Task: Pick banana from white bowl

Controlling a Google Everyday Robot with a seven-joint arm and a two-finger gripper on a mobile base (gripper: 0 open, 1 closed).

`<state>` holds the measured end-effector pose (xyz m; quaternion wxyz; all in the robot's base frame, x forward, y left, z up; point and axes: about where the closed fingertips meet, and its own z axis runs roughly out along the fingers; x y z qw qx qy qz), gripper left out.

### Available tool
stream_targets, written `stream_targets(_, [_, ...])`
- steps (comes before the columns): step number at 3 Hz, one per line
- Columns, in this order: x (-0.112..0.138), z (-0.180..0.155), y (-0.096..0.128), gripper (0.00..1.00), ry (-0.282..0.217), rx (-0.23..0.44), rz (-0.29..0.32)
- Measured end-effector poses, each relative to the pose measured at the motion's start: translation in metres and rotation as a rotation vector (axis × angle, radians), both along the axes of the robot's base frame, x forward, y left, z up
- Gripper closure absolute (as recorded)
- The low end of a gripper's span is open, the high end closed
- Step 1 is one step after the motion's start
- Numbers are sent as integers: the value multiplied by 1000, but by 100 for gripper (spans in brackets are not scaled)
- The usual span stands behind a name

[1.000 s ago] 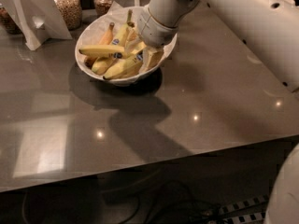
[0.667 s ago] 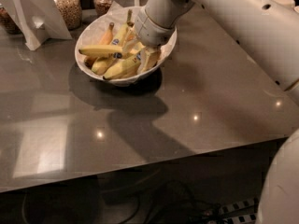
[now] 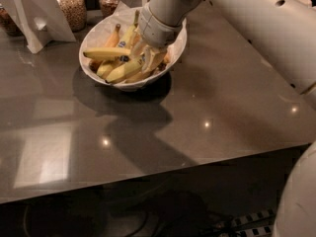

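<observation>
Status: the gripper (image 3: pixel 150 60) is inside the white bowl (image 3: pixel 98 32), on its right-hand half, and touches the pile of bananas (image 3: pixel 121 69). The arm (image 3: pixel 237 14) reaches in from the upper right and covers the bowl's far right rim.

Change since one second ago: the wrist has shifted slightly left and deeper over the fruit. The bowl holds the same place on the grey table (image 3: pixel 212 107). The front banana has shifted slightly left, but none has risen off the pile.

Gripper state: it cannot be told whether the gripper is open or closed. Its tip is buried among yellow fruit under the wrist cuff.

Location of task item: all the bananas lie in the white bowl. One banana (image 3: pixel 106 53) lies crosswise on top at the left, away from the gripper. The others fan out beneath it toward the near rim.

Assessment: the task appears to be at the grasp stage, with the lift not yet begun. The small shift probably aligns the gripper with one banana near the bowl's centre.

Nearby: two glass jars (image 3: pixel 71 6) and a folded white card (image 3: pixel 42 14) stand behind the bowl.
</observation>
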<state>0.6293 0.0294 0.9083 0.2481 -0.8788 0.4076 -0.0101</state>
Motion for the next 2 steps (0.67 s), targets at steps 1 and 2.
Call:
stream_targets(1, [-9, 19, 4, 100, -17, -21, 18])
stream_targets(2, [-16, 42, 6, 100, -19, -32, 39])
